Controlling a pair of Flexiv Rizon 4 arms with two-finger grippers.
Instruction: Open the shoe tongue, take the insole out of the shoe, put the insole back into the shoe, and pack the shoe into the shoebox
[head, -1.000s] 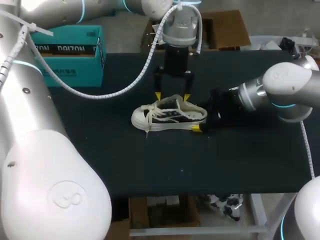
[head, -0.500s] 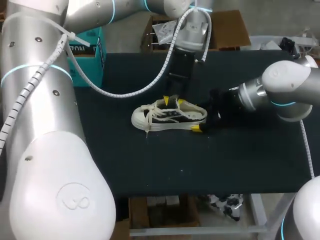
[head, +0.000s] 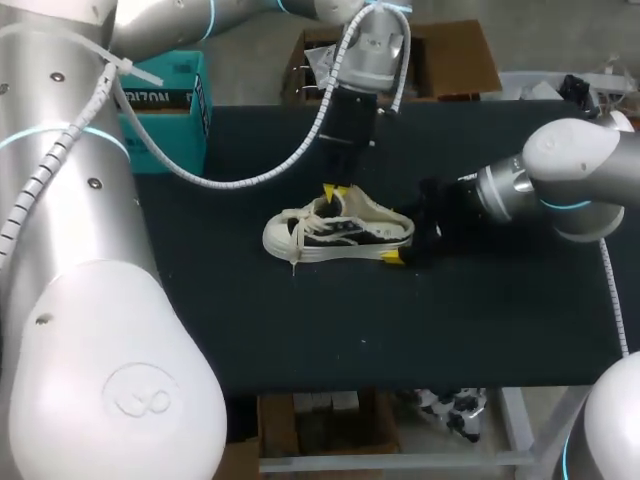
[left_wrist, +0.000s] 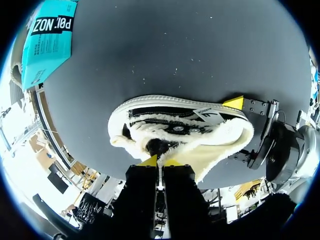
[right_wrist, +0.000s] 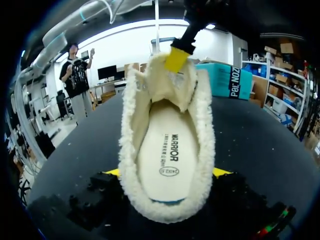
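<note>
Right wrist view: insole (right_wrist: 167, 160) inside shoe (right_wrist: 206, 150).

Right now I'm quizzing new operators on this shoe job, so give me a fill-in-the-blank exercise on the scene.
1. The insole lies ___ the shoe.
2. The left arm's fingers pinch the shoe's fleecy ___.
3. The right arm's fingers clamp the shoe at its ___ end.
Missing words: inside; tongue; heel.
</note>
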